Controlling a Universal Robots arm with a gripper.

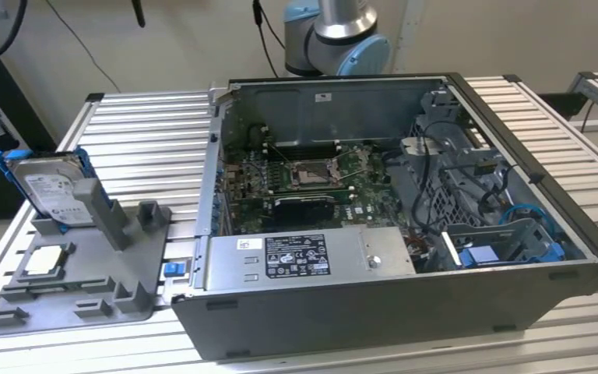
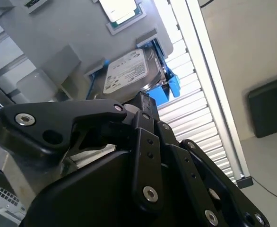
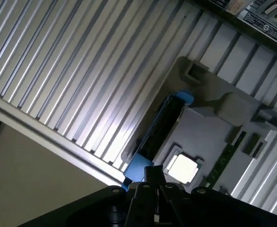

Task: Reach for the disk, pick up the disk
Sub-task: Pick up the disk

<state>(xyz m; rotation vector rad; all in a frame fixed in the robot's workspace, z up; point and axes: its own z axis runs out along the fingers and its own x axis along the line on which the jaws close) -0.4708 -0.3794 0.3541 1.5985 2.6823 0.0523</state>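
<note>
The disk [image 1: 47, 187] is a silver hard drive with a white label in a bright blue bracket. It stands on edge in a slot at the back corner of a grey fixture [image 1: 102, 265], at the exterior view's left. In the second wrist view the disk [image 2: 129, 71] shows its labelled face just beyond the black gripper [image 2: 141, 101]. The first wrist view catches the disk [image 3: 162, 120] edge-on, with the gripper [image 3: 152, 176] over its near blue end. The gripper hangs above the disk, apart from it, holding nothing that I can see.
A small square silver chip [image 1: 47, 263] lies on the fixture in front of the disk. An open computer case [image 1: 382, 312] with a long grey metal box [image 1: 310, 255] stands at the exterior view's right. The arm's base [image 1: 335, 31] rises behind it. Everything rests on a ribbed metal table [image 1: 143, 125].
</note>
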